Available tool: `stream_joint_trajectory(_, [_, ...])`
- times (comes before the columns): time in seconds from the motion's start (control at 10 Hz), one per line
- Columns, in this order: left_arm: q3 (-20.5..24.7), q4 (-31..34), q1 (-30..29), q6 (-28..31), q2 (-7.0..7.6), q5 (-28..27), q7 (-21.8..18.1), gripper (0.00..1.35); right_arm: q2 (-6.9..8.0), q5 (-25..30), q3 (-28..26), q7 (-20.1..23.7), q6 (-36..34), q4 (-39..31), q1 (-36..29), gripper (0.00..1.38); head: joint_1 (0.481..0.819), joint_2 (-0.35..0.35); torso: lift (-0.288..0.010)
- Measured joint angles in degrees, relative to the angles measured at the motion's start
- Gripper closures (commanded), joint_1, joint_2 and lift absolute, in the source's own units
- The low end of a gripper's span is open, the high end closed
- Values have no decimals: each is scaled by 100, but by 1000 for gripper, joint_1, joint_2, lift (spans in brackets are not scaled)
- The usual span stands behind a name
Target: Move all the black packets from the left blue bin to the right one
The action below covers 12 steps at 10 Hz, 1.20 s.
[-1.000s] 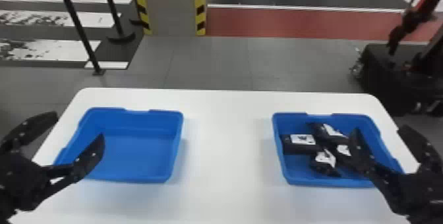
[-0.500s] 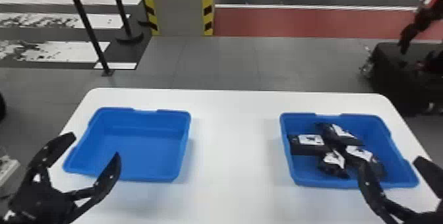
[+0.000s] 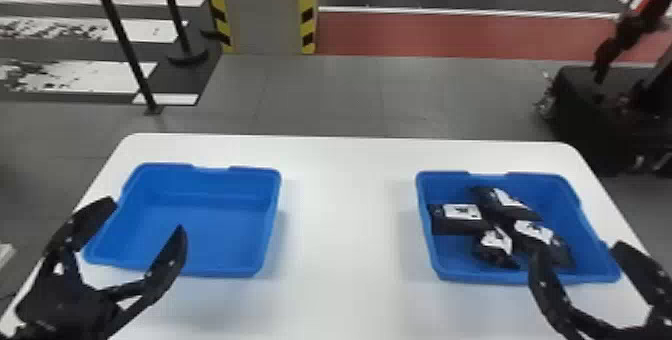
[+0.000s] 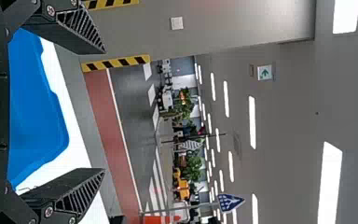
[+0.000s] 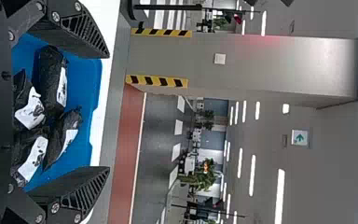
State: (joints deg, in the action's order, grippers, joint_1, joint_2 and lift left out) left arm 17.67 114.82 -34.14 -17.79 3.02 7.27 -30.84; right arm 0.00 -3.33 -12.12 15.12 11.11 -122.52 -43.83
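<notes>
All four packets are in the right bin (image 3: 595,269); nothing in the left bin (image 3: 270,224), just bare blue floor. Both bins sit on the white table (image 3: 345,264), well apart, one on each side. Packets are black with white labels, bunched toward the left and middle: the left packet (image 3: 455,226) lies by the bin's left wall, the far packet (image 3: 485,201) slants near the back wall, the near packet (image 3: 492,259) sits in front, and the right packet (image 3: 562,251) is next to them, partly behind a gripper finger. They touch or overlap; exact stacking, can't tell. Left gripper (image 3: 145,218) is open and empty, at the near left corner of the left bin. Right gripper (image 3: 579,250) is open too, holding nothing, at the near right part of the right bin, one finger in front of the near wall, the other by the right side. Can't tell if it touches the bin. Left wrist view: fingers wide apart, left bin between them. Right wrist view: same spread, packets between the fingers. Behind the table: grey pillar (image 3: 265,9) with yellow-black edges, black post (image 3: 117,29) to its left, red floor strip (image 3: 450,34) to its right.
</notes>
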Motion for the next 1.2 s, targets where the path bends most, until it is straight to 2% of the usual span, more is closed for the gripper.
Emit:
stream_joint_trajectory(0.4, [-257,0,75,181,17,110,86,134,0,10,40,0,-48,-41,-6,177,695,-14,-110])
stream_joint_trajectory(1.2, [-307,0,80,322,42,147,114,134,0,8,52,0,-152,-60,10,177,695,-17,-110])
